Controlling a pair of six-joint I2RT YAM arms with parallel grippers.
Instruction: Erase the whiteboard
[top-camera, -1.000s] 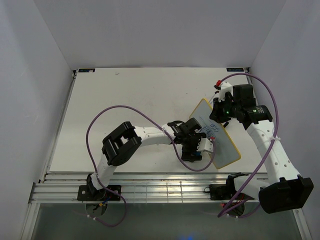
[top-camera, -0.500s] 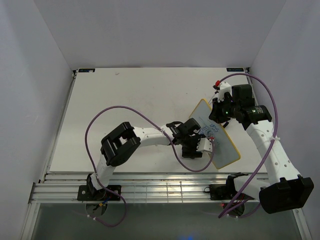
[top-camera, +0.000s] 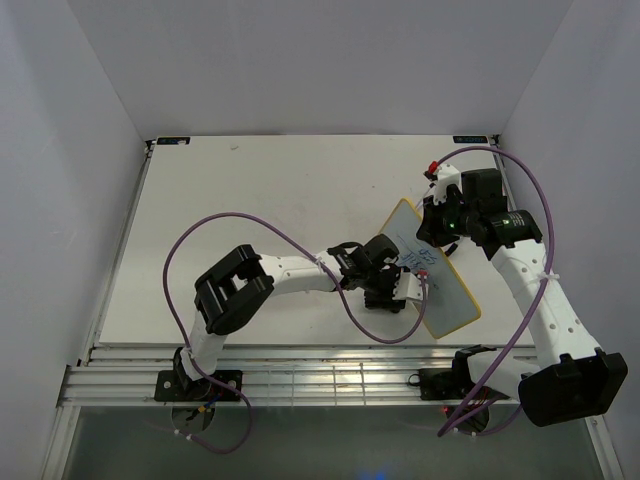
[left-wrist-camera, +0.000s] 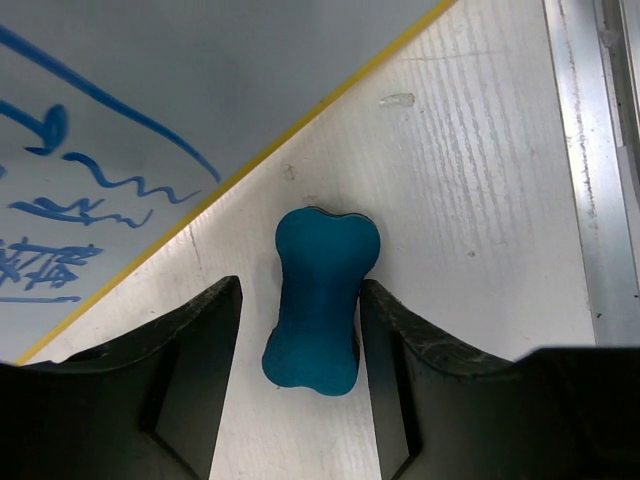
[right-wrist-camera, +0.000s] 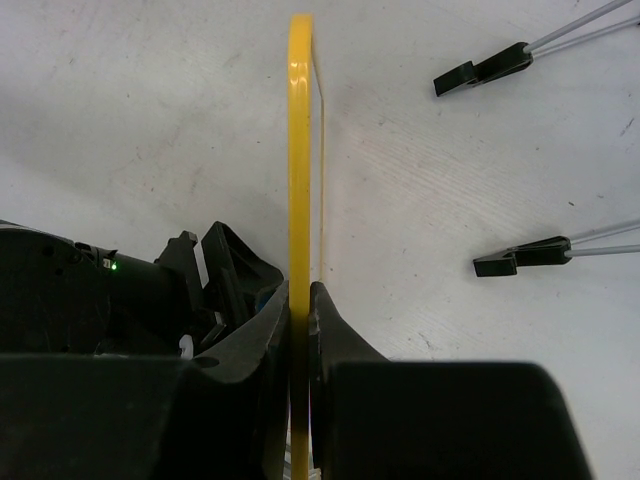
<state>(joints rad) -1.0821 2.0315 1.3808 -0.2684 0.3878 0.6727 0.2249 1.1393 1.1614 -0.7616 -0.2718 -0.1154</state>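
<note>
The whiteboard (top-camera: 452, 300) stands tilted on the table, with blue scribbles (left-wrist-camera: 60, 190) on its face and a thin yellow frame (right-wrist-camera: 300, 150). My right gripper (top-camera: 437, 235) is shut on the frame's top edge, which shows edge-on between the fingers (right-wrist-camera: 301, 295). A teal bone-shaped eraser (left-wrist-camera: 318, 295) lies on the table just beside the board's lower edge. My left gripper (left-wrist-camera: 300, 290) straddles it. The right finger (left-wrist-camera: 385, 340) touches the eraser. A narrow gap remains at the left finger (left-wrist-camera: 215, 340).
The board's two black feet (right-wrist-camera: 485, 68) (right-wrist-camera: 520, 257) on thin wire legs rest on the table behind it. A metal rail (left-wrist-camera: 600, 180) runs along the table's near edge, close to the eraser. Purple cables loop over both arms.
My left gripper has slid a little toward the board and its jaws have narrowed around the eraser. The right gripper and the board have not moved.
</note>
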